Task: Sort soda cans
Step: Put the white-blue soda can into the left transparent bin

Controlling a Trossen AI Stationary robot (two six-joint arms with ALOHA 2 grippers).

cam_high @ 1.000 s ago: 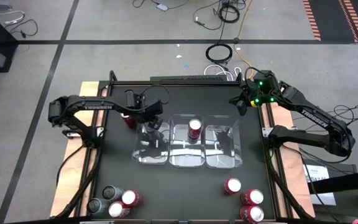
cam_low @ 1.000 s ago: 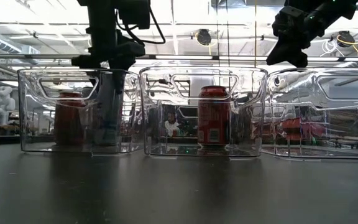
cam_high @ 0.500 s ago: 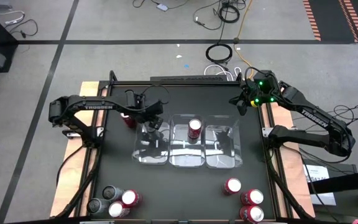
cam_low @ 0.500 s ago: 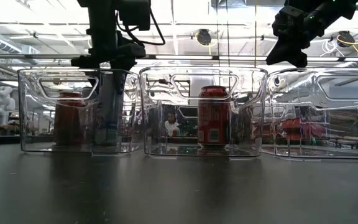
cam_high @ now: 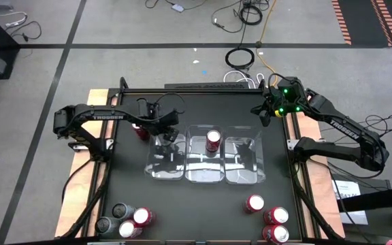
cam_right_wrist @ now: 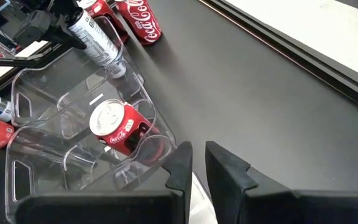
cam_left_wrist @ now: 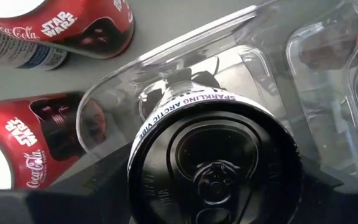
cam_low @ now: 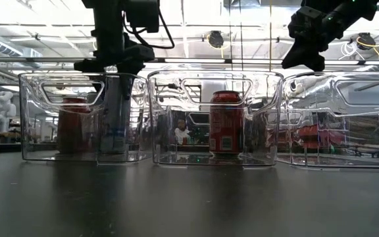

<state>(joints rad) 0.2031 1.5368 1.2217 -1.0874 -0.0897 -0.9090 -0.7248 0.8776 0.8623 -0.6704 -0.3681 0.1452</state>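
My left gripper (cam_high: 167,134) reaches down into the left clear tray (cam_high: 156,169), shut on a slim white can with a black top (cam_left_wrist: 215,168). Through the tray wall in the low view the can (cam_low: 114,125) shows as a dark upright shape. One red can (cam_high: 213,141) stands on its base in the middle tray (cam_low: 216,155). Red cans (cam_left_wrist: 73,25) stand on the table just beyond the left tray's far-left corner. My right gripper (cam_right_wrist: 197,152) hovers high over the table's far right corner (cam_high: 264,112), fingers nearly together and touching nothing. My left gripper pinches the slim can between its two fingers at its upper end (cam_left_wrist: 143,163), just under the top rim. The fingers come from above, pointing down. The can stays upright inside the left tray, its lower end (cam_right_wrist: 118,67) close to the tray floor; whether it stands there I cannot tell.
Three clear trays sit side by side mid-table; the right tray (cam_high: 245,163) holds no can. Several cans, grey and red, cluster at the near left corner (cam_high: 124,221). Three red cans (cam_high: 271,218) stand at the near right. Bare dark table (cam_high: 203,204) lies between the two groups.
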